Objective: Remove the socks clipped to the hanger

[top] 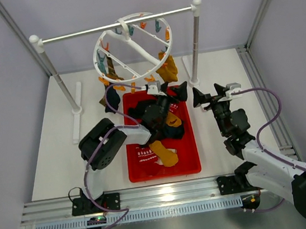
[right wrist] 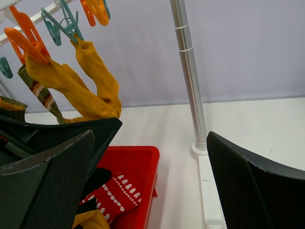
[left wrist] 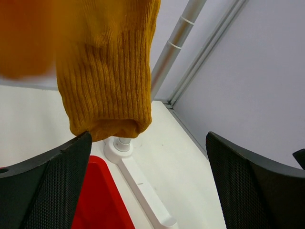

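Top external view puts me partway; loose socks [top: 166,152] lie in the red tray [top: 190,163] under the hanger [top: 133,48]; mustard socks [top: 168,67] and a striped sock [right wrist: 42,93] hang clipped at its rim; left gripper [left wrist: 148,143] and right gripper [right wrist: 150,143] gape wide, empty.

The round plastic hanger ring [top: 133,48] is white; its small clips are orange [right wrist: 26,36] and teal [right wrist: 59,26]. The ribbed knitted sock [left wrist: 107,71] at the far right is plain mustard-yellow. Left of it, a thin olive-brown sock [right wrist: 42,93] has pale and reddish stripes. The rectangular plastic tray [right wrist: 143,157] is bright red. In it lies a red sock [right wrist: 114,195] with a small white pattern. The metal rail [top: 91,31] is silver and the table top [top: 57,155] is white.
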